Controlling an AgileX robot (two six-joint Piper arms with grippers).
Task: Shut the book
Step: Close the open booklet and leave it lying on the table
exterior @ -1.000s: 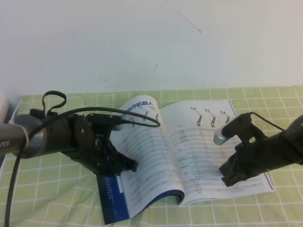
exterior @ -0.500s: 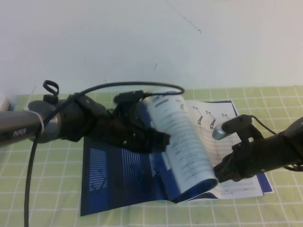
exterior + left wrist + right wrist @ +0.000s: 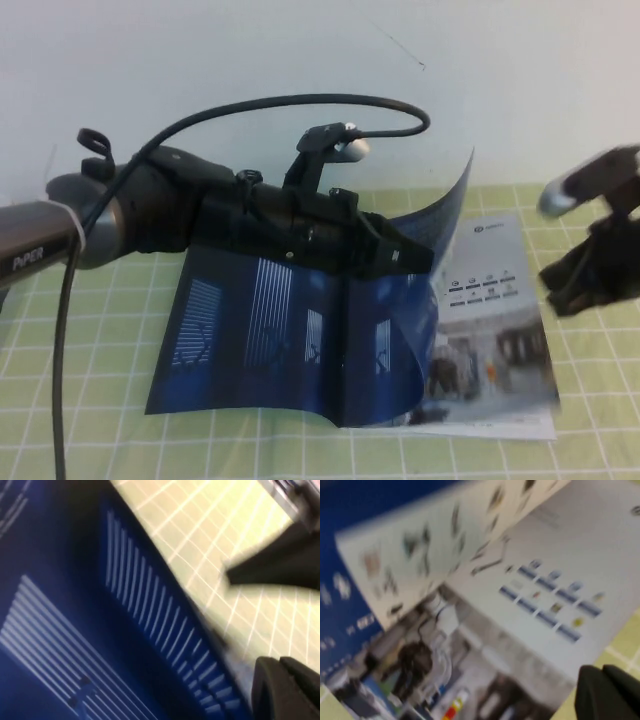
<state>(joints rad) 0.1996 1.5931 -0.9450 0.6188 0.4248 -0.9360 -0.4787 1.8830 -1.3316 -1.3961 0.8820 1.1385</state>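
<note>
Your book (image 3: 490,330) lies mid-table on the checked cloth (image 3: 90,440), with its blue cover (image 3: 260,340) arched up over the right-hand page. Your left gripper (image 3: 408,258) presses against that cover. Your right gripper (image 3: 572,285) hangs just right of the book. You cannot tell whether either gripper is spread or clamped.

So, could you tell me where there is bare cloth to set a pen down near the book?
Bare checked cloth lies front-left, beside the blue cover, and front-right, past the open page. The middle is crowded: the left gripper is over that cover; the right gripper hovers just right of the page.
</note>
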